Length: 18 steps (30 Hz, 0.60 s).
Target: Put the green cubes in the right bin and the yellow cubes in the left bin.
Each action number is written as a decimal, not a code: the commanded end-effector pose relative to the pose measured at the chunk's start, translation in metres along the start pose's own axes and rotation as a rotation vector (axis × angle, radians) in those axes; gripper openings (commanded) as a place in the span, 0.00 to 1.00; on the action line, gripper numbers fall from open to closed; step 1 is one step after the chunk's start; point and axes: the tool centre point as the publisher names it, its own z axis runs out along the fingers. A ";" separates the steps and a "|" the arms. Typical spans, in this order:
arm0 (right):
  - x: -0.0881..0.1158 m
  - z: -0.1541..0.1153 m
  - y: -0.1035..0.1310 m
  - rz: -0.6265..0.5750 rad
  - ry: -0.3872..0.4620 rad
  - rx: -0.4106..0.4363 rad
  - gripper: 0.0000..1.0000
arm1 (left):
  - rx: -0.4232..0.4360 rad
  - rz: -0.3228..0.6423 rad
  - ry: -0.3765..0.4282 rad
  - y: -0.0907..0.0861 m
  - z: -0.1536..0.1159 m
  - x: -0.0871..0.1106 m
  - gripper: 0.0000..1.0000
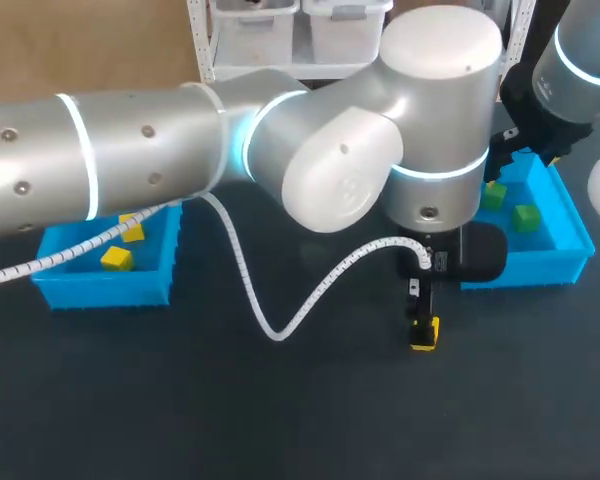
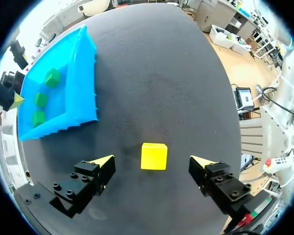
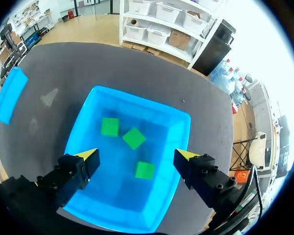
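We are holding our left gripper point(image 2: 152, 161) over the dark desk point(image 2: 166, 73), just in front of the right bin point(image 2: 83, 73). Its fingers are standing wide apart. One yellow cube point(image 2: 154, 156) is sitting flat on the desk between them, with a clear gap on each side, so nothing is being gripped. The cube is showing one face upward, and its edges are running nearly square to the line between the fingertips. Being a cube, it is showing no long axis.

Our left arm point(image 1: 130, 150) is spanning the head view from the left side, past the middle. A white coiled cable point(image 1: 280, 325) is hanging from it in a loop above the desk.

We are holding our right gripper point(image 3: 135, 154) above the right bin, its fingers also apart and holding nothing. Three green cubes point(image 3: 110, 127) point(image 3: 134, 138) point(image 3: 145, 170) are lying loose on the bin floor, each turned a different way and none touching another.

The left bin point(image 1: 105, 285) is sitting at the far left of the desk, well apart from the right bin. Two yellow cubes point(image 1: 132, 230) point(image 1: 117, 259) are showing inside it. The arm is covering part of that bin, so we cannot tell if it holds more.
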 end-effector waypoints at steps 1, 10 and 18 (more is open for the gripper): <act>0.002 -0.001 0.000 0.001 -0.004 0.003 1.00 | 0.002 -0.013 0.008 0.002 0.005 -0.001 1.00; 0.002 -0.001 0.000 0.001 -0.004 0.003 1.00 | -0.016 -0.039 0.040 0.008 0.017 0.005 1.00; 0.002 -0.001 0.000 0.001 -0.004 0.003 1.00 | -0.027 -0.048 0.054 0.009 0.025 0.004 1.00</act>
